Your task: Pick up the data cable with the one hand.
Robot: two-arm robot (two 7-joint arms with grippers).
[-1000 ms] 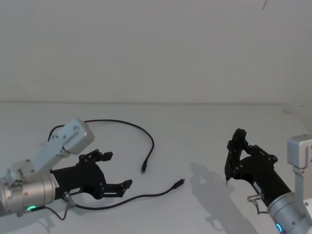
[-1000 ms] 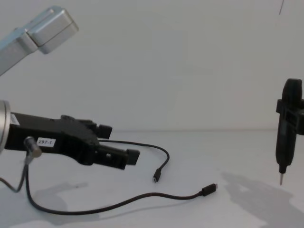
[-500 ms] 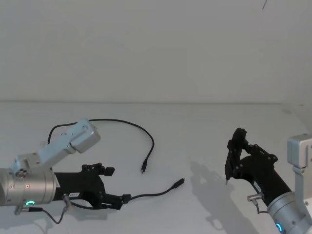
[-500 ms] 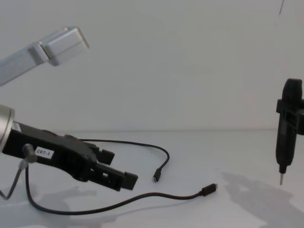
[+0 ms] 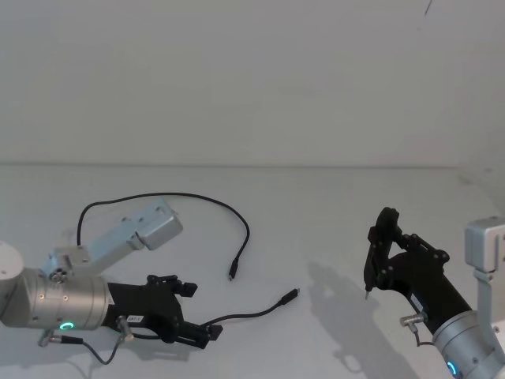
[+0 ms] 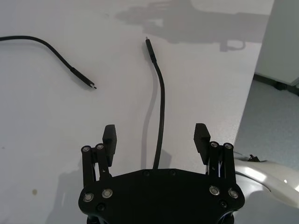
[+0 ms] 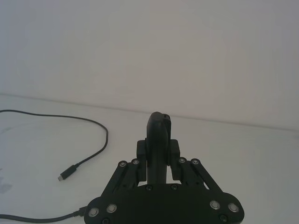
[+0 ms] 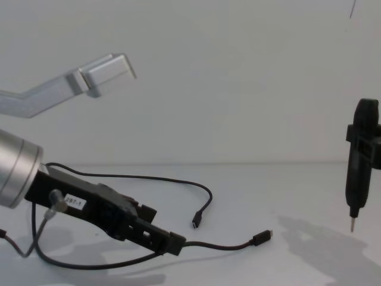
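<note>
Head view showed the left gripper [image 5: 202,310] low over the white table [image 5: 331,221] at the near left, on a thick silver cylinder with a green ring light. Its black fingers stood spread wide. In the left wrist view the data cable [image 6: 163,100] ran straight up the gap between the two fingertips [image 6: 110,134], clear of both, and passed under the gripper's body.

The cable was long, thin, black and limp, lying flat on the table. From the gripper it ran rightward in a shallow curve and ended in a small blocky black plug [image 5: 291,296] with a short metal tip, near the middle of the table. A second plug end [image 5: 232,275] lay just left of and beyond the first. From it a black run arced toward the far side and swung left, passing behind the silver arm link. Whether the two runs joined behind the arm could not be told.

At the near right, the right gripper [image 5: 385,260] hung above the table, well apart from the cable. Its fingers were pressed onto a slim black upright tool [image 8: 360,161] whose metal point faced down, clear of the surface.
</note>
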